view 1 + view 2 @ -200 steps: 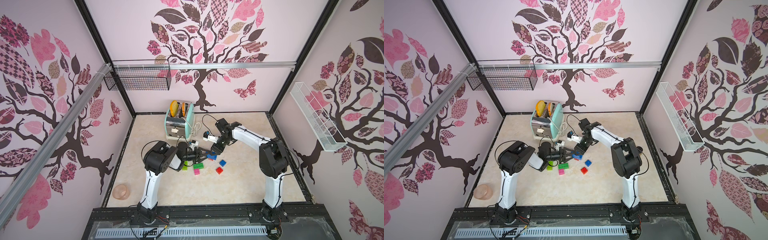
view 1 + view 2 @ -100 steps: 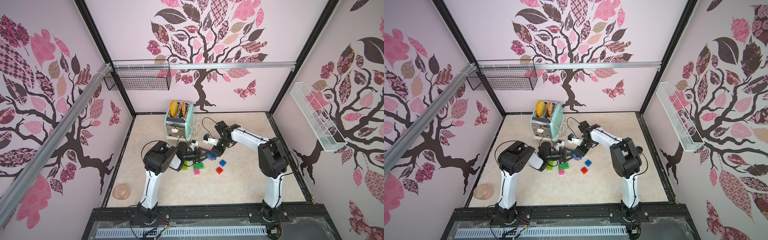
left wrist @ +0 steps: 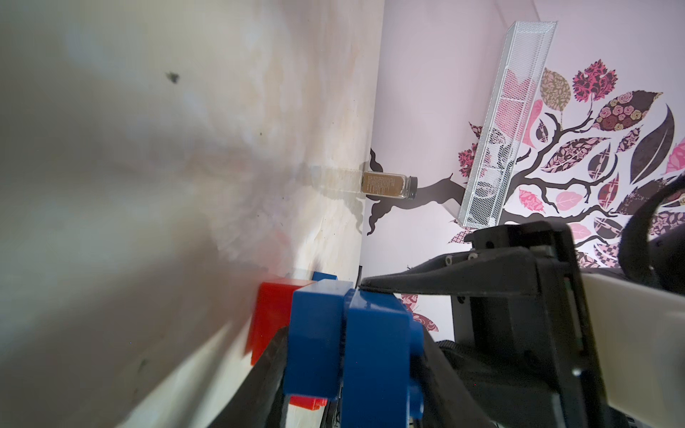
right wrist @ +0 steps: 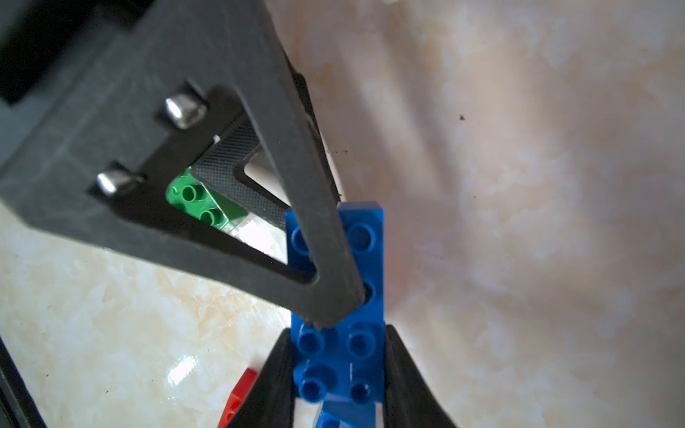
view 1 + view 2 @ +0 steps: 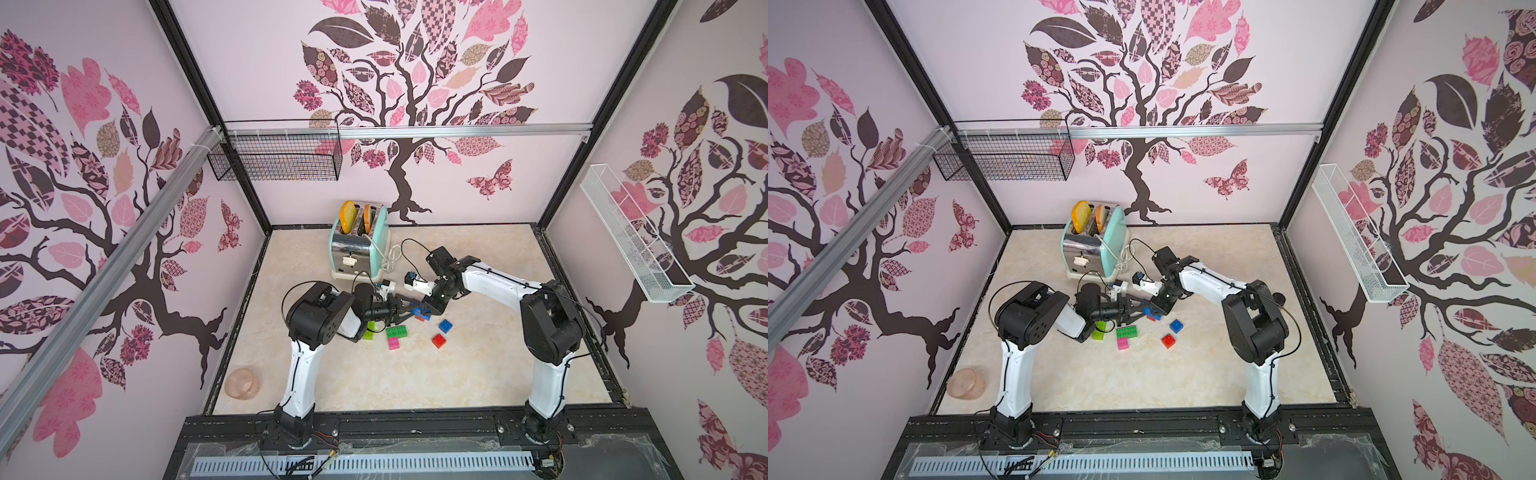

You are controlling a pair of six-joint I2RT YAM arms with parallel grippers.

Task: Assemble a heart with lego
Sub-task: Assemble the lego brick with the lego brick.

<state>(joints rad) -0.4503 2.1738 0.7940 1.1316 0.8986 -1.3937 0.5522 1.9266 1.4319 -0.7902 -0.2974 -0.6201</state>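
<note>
Lego (image 5: 396, 331) location, B?
B: Mostly loose on table (image 5: 478, 374); two blue bricks (image 4: 365, 237) stacked between the grippers.
A: Grips?
B: Left gripper (image 3: 354, 344) clamps the stack, likely bracing it; right gripper (image 4: 337, 333) closed on one brick's long sides, likely aligning studs for seating.

Blue long bricks (image 4: 365, 237): two, pressed face to face, clamped by the left gripper (image 3: 356, 344) and right gripper (image 4: 337, 333) (studs show in the right wrist view).
Half-hidden red brick (image 3: 272, 318): just beside the blue pair.
Loose red brick (image 5: 439, 340): studs up, near the blue small brick (image 5: 445, 326).
Dark green long brick (image 5: 397, 331): studs up, pink small brick (image 5: 393, 343) just beside, lime brick (image 5: 368, 335) partly hidden.
</note>
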